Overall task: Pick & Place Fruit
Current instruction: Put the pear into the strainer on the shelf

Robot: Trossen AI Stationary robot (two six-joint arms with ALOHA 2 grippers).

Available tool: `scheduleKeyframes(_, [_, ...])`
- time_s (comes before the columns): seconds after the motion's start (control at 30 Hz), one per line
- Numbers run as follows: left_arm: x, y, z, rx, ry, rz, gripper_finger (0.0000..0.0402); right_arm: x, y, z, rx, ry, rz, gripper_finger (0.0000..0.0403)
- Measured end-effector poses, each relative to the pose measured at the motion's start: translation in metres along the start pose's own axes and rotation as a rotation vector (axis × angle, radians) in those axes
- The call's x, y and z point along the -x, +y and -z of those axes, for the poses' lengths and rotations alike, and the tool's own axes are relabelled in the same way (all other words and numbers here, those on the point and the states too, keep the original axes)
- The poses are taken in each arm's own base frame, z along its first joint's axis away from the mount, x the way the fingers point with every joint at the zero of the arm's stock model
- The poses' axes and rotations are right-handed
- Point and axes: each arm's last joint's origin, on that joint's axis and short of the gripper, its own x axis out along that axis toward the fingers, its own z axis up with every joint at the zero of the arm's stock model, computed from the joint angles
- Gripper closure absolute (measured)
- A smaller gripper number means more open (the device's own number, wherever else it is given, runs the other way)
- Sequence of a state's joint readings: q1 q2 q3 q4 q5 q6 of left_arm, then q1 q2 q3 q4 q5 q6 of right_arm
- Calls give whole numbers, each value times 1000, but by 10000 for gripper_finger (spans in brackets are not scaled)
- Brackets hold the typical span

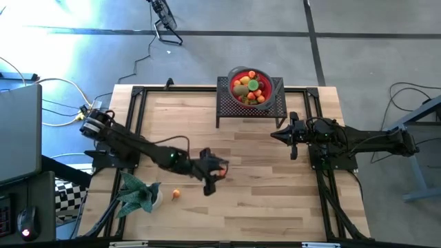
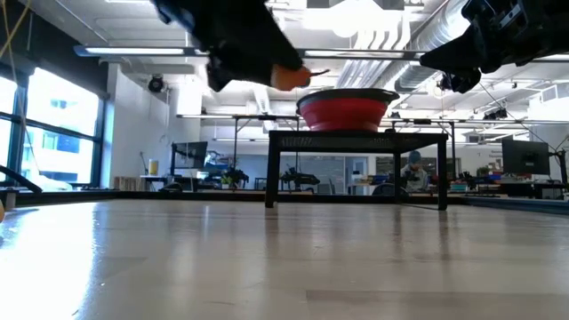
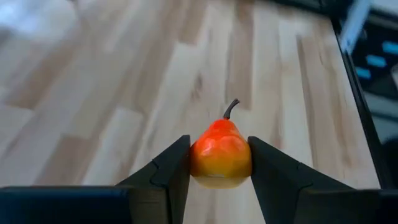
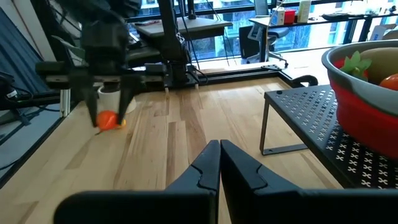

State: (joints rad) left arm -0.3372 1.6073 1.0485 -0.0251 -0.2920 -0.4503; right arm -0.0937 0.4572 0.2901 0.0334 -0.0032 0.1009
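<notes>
Left gripper [image 3: 219, 165] is clamping a small orange-and-yellow pear-shaped toy fruit [image 3: 221, 154], one dark finger [image 3: 166, 171] pressing each side, the jaws only as far apart as the fruit is wide. The brown stem is sticking out beyond the fingertips. In the low view the fruit is showing as an orange patch [image 2: 286, 77] under the dark arm, well above the tabletop, so the piece is hanging in the air and not touching the wood.

In the high view the left gripper [image 1: 215, 169] is sitting over the middle of the wooden table [image 1: 262, 207], with the left arm reaching in from the table's left edge.

Right gripper [image 4: 219, 163] is showing its two fingers pressed together with nothing between them. It is waiting on the right side of the table [image 1: 293, 136], just beside the black mesh stand [image 1: 227, 103].

The red bowl [image 1: 249, 88] with its grey rim is standing on top of that mesh stand at the far edge of the table. It is holding a heap of toy fruits [image 1: 249, 87]: orange, green, yellow and red pieces are visible, though individual kinds are hard to tell.

One small orange fruit [image 1: 176, 194] is lying alone on the table near the left front, just beside a green leafy plant [image 1: 138, 195].

Cables are trailing over the grey floor beyond the table.
</notes>
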Motion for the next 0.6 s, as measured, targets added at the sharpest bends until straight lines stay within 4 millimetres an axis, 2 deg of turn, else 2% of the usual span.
scheduleKeyframes(0.4, [-10, 42, -39, 23, -200, -45, 258, 0, 0, 0, 0, 0, 0, 398])
scheduleKeyframes(0.6, [-5, 63, -74, 62, -284, -97, 258, 0, 0, 0, 54, 0, 0, 398])
